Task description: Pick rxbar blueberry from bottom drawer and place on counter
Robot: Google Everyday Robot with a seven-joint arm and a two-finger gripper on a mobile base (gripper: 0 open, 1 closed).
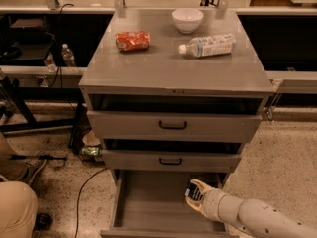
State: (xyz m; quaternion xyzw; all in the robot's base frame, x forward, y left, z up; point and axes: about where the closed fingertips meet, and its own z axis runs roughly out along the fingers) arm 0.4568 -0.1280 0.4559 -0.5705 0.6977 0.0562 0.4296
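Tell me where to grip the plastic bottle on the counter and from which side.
Grip the bottle across the middle of its body, from above: it lies on its side on the counter, cap pointing left in view, long sides free. The gripper is in the bottom drawer, at its right.

Cream jaws over grey bottom drawer

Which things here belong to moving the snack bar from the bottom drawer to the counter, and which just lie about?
Job: snack bar, held by the gripper inside the bottom drawer; counter.
Lying about, all on the counter: can, bottle, bowl.
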